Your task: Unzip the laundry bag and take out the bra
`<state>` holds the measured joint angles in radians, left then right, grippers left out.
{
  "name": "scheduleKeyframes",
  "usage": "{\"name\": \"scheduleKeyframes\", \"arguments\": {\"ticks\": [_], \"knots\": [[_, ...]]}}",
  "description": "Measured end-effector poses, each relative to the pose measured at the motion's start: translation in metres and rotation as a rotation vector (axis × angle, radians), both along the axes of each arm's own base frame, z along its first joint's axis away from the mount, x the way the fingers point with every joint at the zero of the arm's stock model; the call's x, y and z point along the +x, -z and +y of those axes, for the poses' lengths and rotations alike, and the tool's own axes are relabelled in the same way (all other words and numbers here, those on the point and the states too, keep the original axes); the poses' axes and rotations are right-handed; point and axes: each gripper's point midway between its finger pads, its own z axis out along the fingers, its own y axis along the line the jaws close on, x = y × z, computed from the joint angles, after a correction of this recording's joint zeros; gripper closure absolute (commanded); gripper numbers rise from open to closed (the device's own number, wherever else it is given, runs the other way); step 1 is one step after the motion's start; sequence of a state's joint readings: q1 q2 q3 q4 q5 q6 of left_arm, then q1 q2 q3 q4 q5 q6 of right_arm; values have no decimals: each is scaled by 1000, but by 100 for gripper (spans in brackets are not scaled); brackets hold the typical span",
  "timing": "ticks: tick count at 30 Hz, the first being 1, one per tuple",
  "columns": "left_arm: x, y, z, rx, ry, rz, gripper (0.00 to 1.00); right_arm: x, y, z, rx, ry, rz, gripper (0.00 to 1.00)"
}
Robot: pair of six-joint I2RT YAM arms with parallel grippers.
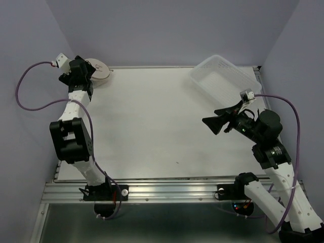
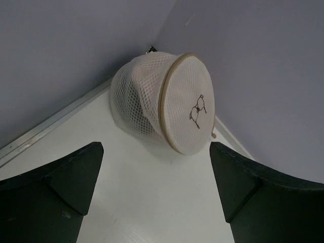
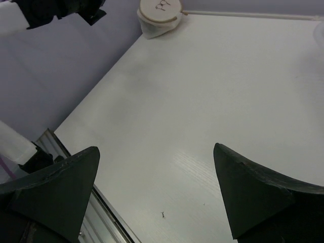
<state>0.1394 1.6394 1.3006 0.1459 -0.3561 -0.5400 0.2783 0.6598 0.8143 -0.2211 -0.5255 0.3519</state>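
The laundry bag [image 1: 99,71] is a small round cream mesh pouch with a tan zipper rim, lying in the table's far left corner against the wall. In the left wrist view it [image 2: 167,101] lies on its side, its flat face with the printed bra outline turned to the right, and the zipper looks closed. The bra is hidden. My left gripper [image 1: 89,74] is open and empty just short of the bag, its jaws wide apart [image 2: 155,150]. My right gripper [image 1: 212,124] is open and empty above the table's right side [image 3: 156,148]. The bag also shows far off in the right wrist view [image 3: 159,15].
A clear rectangular plastic basket [image 1: 223,76] stands tilted at the far right of the table. Purple walls close in the back and both sides. The table's metal front rail [image 1: 167,190] runs along the near edge. The left arm [image 3: 61,10] shows in the right wrist view.
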Motion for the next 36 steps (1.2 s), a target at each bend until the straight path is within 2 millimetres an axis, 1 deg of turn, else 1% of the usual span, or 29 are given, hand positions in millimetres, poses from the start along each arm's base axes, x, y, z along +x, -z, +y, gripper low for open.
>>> {"name": "scheduleKeyframes", "arguments": {"ticks": [1, 2, 4, 5, 7, 8, 9, 12, 14, 15, 16, 17, 18, 19, 21, 23, 25, 28, 29, 31, 32, 33, 35, 36], "knots": [[12, 2, 5, -3, -10, -2, 2, -1, -3, 0, 7, 1, -11, 0], [29, 8, 13, -7, -25, -6, 2, -3, -6, 0, 13, 2, -19, 0], [50, 19, 22, -11, -40, -2, 2, -5, -8, -1, 22, 5, -28, 0], [65, 30, 27, -14, -45, 5, 3, -5, -7, -1, 25, 7, -28, 0], [80, 48, 31, -17, -46, 24, 3, -6, -9, -2, 30, 10, -34, 0], [86, 54, 33, -17, -46, 28, 4, -7, -10, -2, 30, 10, -36, 0], [98, 66, 35, -18, -41, 32, 4, -7, -10, -2, 32, 11, -36, 0], [122, 89, 38, -17, -28, 47, 13, -4, -9, -2, 35, 16, -26, 0], [134, 106, 39, -17, -24, 64, 35, -2, -6, -1, 36, 17, -10, 0], [141, 115, 40, -15, -19, 74, 49, -1, -5, -1, 35, 17, -4, 0], [144, 119, 40, -11, -14, 80, 76, 0, -4, 0, 35, 17, 3, 0], [146, 126, 39, -16, -7, 87, 87, 2, -2, 0, 34, 18, 9, 0], [146, 133, 38, -18, 2, 103, 96, 3, 1, 0, 31, 19, 18, 0], [146, 134, 37, -18, 10, 107, 100, 5, 4, 1, 31, 19, 28, 0], [148, 130, 33, -15, 30, 97, 100, 7, 11, 2, 25, 20, 50, 0], [145, 125, 28, -13, 59, 95, 100, 10, 18, 2, 19, 20, 69, 0], [134, 117, 18, -19, 108, 111, 100, 11, 23, 3, 15, 21, 82, 0], [110, 93, -4, -41, 185, 117, 100, 15, 24, 4, 14, 20, 84, 0], [98, 79, -19, -57, 234, 111, 100, 17, 25, 5, 14, 19, 85, 0], [76, 52, -38, -75, 298, 90, 100, 23, 31, 8, 16, 12, 96, 0], [60, 32, -54, -83, 344, 63, 100, 26, 36, 10, 20, 6, 115, 0], [48, 22, -67, -88, 374, 49, 100, 29, 41, 12, 23, 2, 127, 0], [11, 4, -103, -98, 464, 20, 100, 35, 54, 17, 40, -9, 175, 0], [-3, 1, -119, -101, 500, 18, 100, 36, 59, 18, 46, -14, 189, 0]]}}
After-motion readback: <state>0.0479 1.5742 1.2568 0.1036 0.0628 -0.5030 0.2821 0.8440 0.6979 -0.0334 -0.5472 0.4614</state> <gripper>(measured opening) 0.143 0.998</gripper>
